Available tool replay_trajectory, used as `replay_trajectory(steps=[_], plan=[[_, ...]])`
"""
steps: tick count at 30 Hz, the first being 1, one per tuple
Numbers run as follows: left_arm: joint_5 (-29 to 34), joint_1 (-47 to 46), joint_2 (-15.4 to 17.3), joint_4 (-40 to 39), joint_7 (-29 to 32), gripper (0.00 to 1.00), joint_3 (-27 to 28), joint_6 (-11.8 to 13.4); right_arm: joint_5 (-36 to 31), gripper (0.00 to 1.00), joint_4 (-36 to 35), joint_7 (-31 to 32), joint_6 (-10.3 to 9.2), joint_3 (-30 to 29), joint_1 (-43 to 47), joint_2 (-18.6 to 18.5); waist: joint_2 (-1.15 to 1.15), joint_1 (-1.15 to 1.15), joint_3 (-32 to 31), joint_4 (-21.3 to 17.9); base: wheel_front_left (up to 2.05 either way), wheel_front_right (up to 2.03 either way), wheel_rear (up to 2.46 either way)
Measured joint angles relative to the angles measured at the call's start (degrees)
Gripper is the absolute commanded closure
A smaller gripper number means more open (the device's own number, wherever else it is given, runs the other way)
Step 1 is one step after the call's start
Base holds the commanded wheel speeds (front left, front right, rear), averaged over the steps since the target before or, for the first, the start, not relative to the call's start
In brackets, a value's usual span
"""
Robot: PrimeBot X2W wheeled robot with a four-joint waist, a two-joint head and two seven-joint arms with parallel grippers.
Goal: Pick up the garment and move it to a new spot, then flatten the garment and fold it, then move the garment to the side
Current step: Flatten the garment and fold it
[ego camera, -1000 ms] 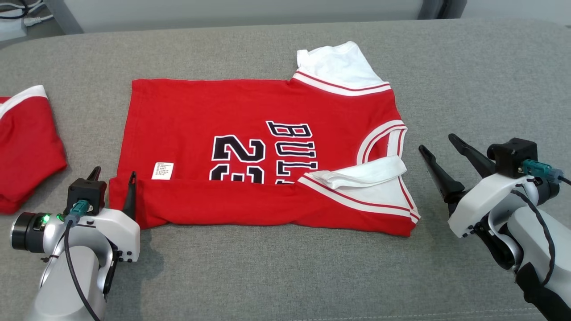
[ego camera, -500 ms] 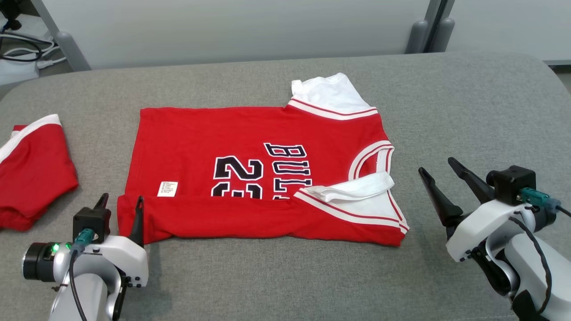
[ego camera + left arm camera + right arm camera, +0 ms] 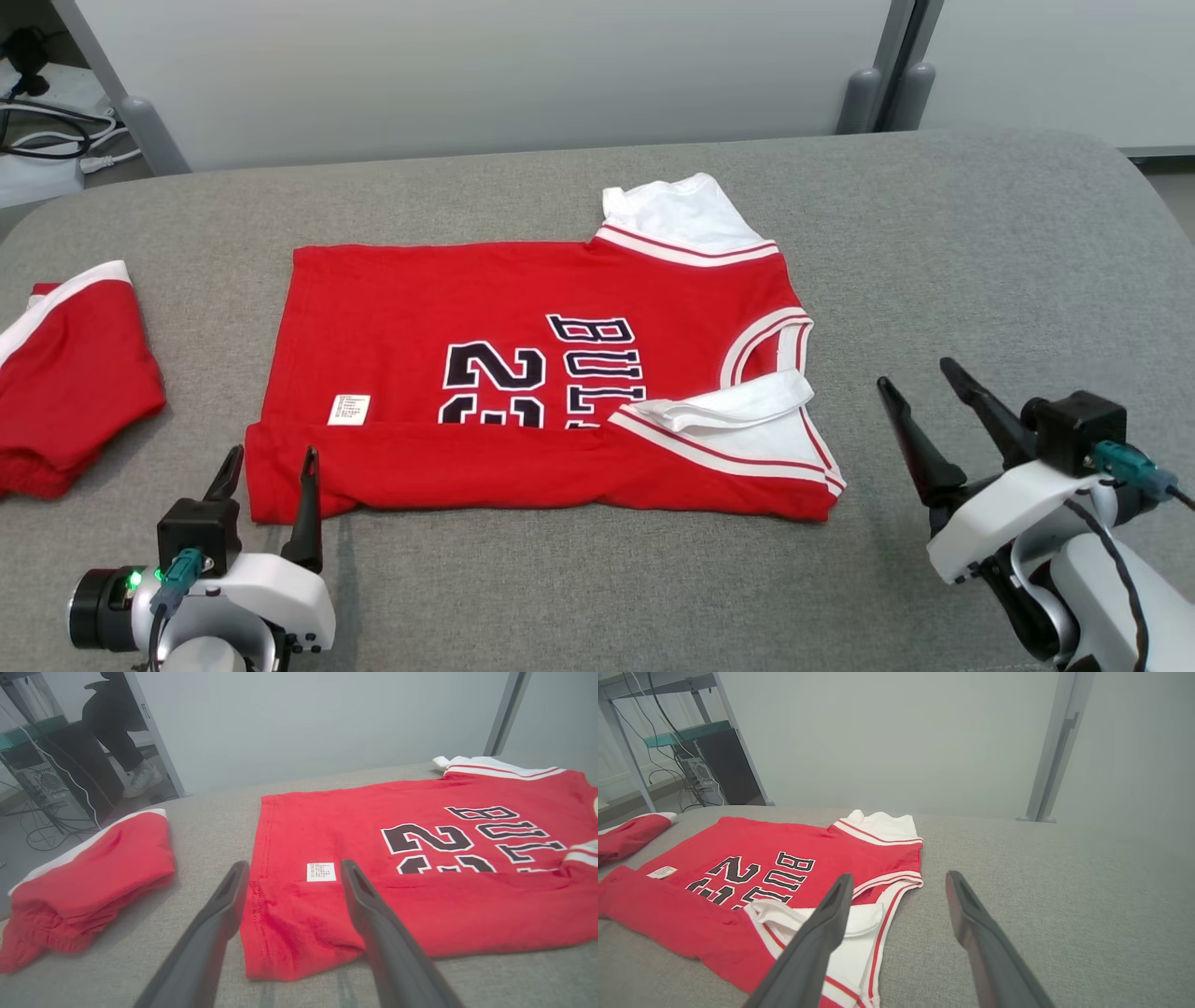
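The garment [image 3: 523,373] is a red jersey with white sleeves and black lettering, lying flat on the grey table [image 3: 980,261] with its near long edge folded up over the front. It also lies in the left wrist view [image 3: 420,858] and the right wrist view [image 3: 752,872]. My left gripper [image 3: 269,459] stands open just before the folded near-left corner [image 3: 289,933], empty. My right gripper [image 3: 915,373] hovers open and empty to the right of the garment's collar end, apart from the cloth.
A second red garment with white trim [image 3: 65,373] lies bunched at the table's left edge [image 3: 88,877]. Behind the table stand a pale wall panel [image 3: 485,75] and cables on the floor at far left. A person's legs [image 3: 117,732] show beyond the table.
The head camera has tilted up, so the whole scene sits lower. Both grippers have drawn back toward me a little from the garment, still open.
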Motion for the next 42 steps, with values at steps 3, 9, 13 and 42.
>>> replay_trajectory(steps=[3,9,13,42], plan=[[-0.05,1.55,-0.40,-1.63,0.00,0.00,0.66,0.05,-1.51,0.00,-1.07,0.00,0.00,-1.30,1.65,0.90,0.00,0.00,-0.07,-0.20,0.00,0.00,0.00],[-0.36,3.29,-0.98,-3.38,0.00,0.00,1.92,0.48,-3.47,0.00,-1.65,0.00,0.00,-3.27,3.17,1.97,0.00,0.00,-0.11,-0.57,0.00,0.00,0.00],[-0.21,3.76,-1.34,-3.93,0.00,0.00,2.02,0.46,-4.41,0.00,-1.90,0.00,0.00,-3.93,3.18,2.34,0.00,0.00,0.07,-0.58,0.00,0.00,0.00],[1.72,-26.61,8.01,6.66,9.28,0.00,-3.82,-9.26,-6.87,0.00,5.39,0.86,0.01,-1.20,-21.82,3.00,0.00,0.00,16.98,-1.61,0.00,0.00,0.00]])
